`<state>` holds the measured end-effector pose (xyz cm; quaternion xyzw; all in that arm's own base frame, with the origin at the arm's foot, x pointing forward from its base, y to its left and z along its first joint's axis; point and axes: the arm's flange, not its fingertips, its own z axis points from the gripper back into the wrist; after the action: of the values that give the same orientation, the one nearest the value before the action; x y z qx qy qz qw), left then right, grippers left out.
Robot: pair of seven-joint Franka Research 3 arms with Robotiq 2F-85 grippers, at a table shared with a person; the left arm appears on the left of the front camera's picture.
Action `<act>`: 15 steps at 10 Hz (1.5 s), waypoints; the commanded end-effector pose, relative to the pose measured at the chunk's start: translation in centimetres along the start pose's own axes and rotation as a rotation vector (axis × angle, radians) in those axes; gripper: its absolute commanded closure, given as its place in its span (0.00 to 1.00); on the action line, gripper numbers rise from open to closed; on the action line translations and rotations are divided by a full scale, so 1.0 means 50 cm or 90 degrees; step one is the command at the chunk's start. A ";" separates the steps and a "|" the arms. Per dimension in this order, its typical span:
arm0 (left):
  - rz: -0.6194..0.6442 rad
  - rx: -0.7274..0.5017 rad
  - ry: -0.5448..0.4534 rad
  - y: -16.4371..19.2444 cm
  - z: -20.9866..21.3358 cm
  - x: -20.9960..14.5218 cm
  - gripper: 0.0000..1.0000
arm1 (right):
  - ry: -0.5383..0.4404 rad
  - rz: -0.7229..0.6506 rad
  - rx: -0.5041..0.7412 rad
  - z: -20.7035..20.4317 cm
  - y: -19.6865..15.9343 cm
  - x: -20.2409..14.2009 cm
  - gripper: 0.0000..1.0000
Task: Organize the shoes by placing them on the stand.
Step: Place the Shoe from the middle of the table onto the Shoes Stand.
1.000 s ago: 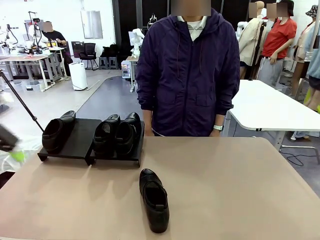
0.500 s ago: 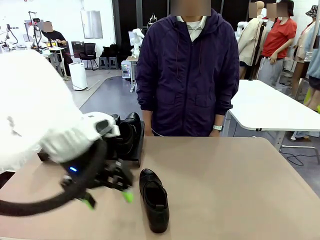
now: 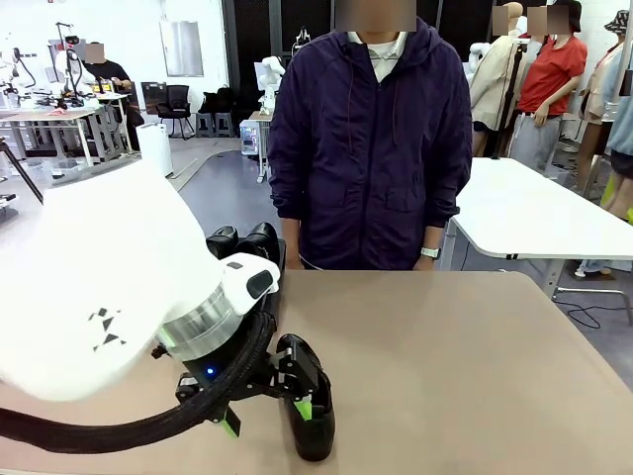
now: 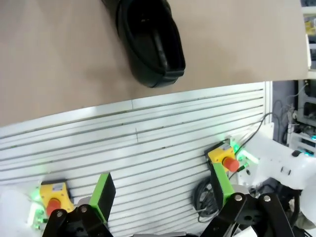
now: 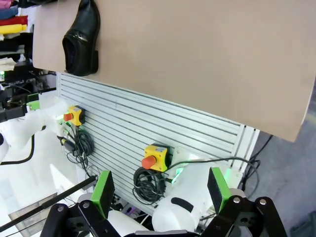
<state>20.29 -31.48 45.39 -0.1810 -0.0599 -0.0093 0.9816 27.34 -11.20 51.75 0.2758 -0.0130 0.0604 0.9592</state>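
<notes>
One glossy black shoe [image 3: 309,391] lies loose on the tan table [image 3: 465,366], heel toward the near edge. My left gripper [image 3: 267,416] hangs open at its near left side, one green fingertip [image 3: 305,408] in front of the shoe; contact cannot be told. In the left wrist view the shoe [image 4: 150,42] lies ahead of the open left gripper [image 4: 163,192]. Two more shoes [image 3: 242,240] peek out behind my left arm; the stand under them is hidden by that arm. My right gripper [image 5: 160,190] is open and holds nothing, far from the shoe [image 5: 81,37].
A person in a purple jacket [image 3: 371,139] stands at the table's far side, hands out of sight. Below the table's near edge runs a slatted metal panel [image 4: 148,143] with yellow stop buttons [image 5: 155,155] and cables. A white table [image 3: 534,213] stands at the back right.
My left arm has swung in from the left edge across the stand and down to the loose shoe. The shoes have not moved. The arm now covers the stand's left side.
</notes>
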 end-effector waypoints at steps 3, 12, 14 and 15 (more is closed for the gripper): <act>0.001 0.001 0.009 0.006 0.009 0.000 0.00 | 0.001 0.000 0.003 0.008 0.001 0.003 0.00; 0.177 0.147 -0.027 -0.021 -0.232 0.271 0.00 | 0.001 0.000 0.003 0.008 0.001 0.003 0.00; 0.179 0.159 -0.045 -0.010 -0.269 0.282 0.00 | 0.001 0.000 0.003 0.008 0.001 0.003 0.00; 0.172 0.165 -0.062 -0.005 -0.286 0.286 0.00 | 0.001 0.000 0.003 0.008 0.001 0.003 0.00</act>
<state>35.23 -35.11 34.58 -0.0657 -0.0625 0.1335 0.9869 27.38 -11.21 51.74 0.2759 -0.0123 0.0602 0.9592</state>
